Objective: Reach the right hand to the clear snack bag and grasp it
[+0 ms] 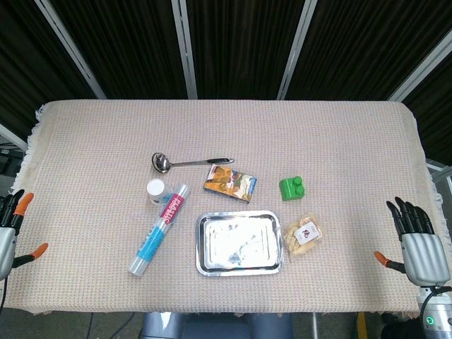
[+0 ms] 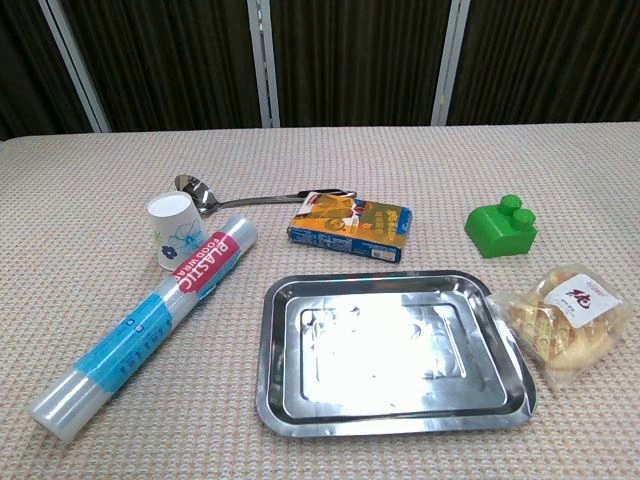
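The clear snack bag (image 1: 305, 234) holds pale biscuits under a white label and lies flat just right of the steel tray; in the chest view the bag (image 2: 566, 321) sits at the right edge. My right hand (image 1: 418, 236) hovers off the table's right edge, well right of the bag, fingers spread and holding nothing. My left hand (image 1: 10, 229) hangs at the left edge, also open and empty. Neither hand shows in the chest view.
A steel tray (image 1: 239, 265) lies front centre. A green block (image 1: 292, 187) sits behind the bag. An orange snack box (image 1: 230, 182), a ladle (image 1: 185, 162), a paper cup (image 1: 157, 190) and a plastic wrap roll (image 1: 160, 229) lie to the left.
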You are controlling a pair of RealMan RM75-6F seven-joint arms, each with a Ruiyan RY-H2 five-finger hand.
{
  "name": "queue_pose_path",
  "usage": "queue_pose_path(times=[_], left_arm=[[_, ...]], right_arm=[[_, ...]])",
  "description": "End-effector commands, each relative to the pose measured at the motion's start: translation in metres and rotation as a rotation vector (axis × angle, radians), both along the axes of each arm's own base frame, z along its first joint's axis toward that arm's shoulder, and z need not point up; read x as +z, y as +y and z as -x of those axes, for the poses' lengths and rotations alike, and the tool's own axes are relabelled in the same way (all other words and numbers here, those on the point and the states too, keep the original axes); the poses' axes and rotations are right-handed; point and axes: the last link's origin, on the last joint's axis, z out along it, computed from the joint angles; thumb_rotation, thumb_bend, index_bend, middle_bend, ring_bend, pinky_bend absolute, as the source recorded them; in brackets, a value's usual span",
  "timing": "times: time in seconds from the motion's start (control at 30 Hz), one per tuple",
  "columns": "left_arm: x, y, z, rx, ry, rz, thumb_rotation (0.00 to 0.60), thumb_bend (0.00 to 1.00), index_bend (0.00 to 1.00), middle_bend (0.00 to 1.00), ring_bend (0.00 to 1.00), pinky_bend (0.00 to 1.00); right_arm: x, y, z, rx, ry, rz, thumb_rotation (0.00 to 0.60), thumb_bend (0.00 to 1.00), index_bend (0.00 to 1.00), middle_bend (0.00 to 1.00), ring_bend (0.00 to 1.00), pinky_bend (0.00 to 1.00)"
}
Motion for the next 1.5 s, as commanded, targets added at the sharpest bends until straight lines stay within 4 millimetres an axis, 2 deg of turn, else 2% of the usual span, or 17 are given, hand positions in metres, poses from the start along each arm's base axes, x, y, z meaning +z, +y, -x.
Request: queue_pose_path(times=[0.03, 1.13, 1.3, 1.5], left_arm=[[-0.002, -0.001, 0.000, 0.005, 0.002, 0.013, 0.600, 0.09, 0.07, 0.00, 0.00, 0.00], [0.001, -0.015, 0.005, 0.027, -0.011, 0.016, 0.600, 0.09, 0.07, 0.00, 0.00, 0.00], [0.001, -0.016, 0.005, 0.029, -0.012, 0.015, 0.600, 0.09, 0.08, 0.00, 0.00, 0.00], [0.001, -0.014, 0.006, 0.029, -0.009, 0.018, 0.600, 0.09, 0.08, 0.00, 0.00, 0.00]], right_arm=[[-0.001, -0.001, 0.000, 0.001, -0.002, -0.005, 0.600, 0.00, 0.00, 0.00, 0.00, 0.08], [-0.010, 0.004, -0.003, 0.055, -0.057, -0.063, 0.600, 0.00, 0.00, 0.00, 0.00, 0.08], [-0.021, 0.000, -0.011, 0.083, -0.091, -0.122, 0.600, 0.00, 0.00, 0.00, 0.00, 0.08], [-0.041, -0.012, -0.035, 0.174, -0.124, -0.220, 0.600, 0.00, 0.00, 0.00, 0.00, 0.08]])
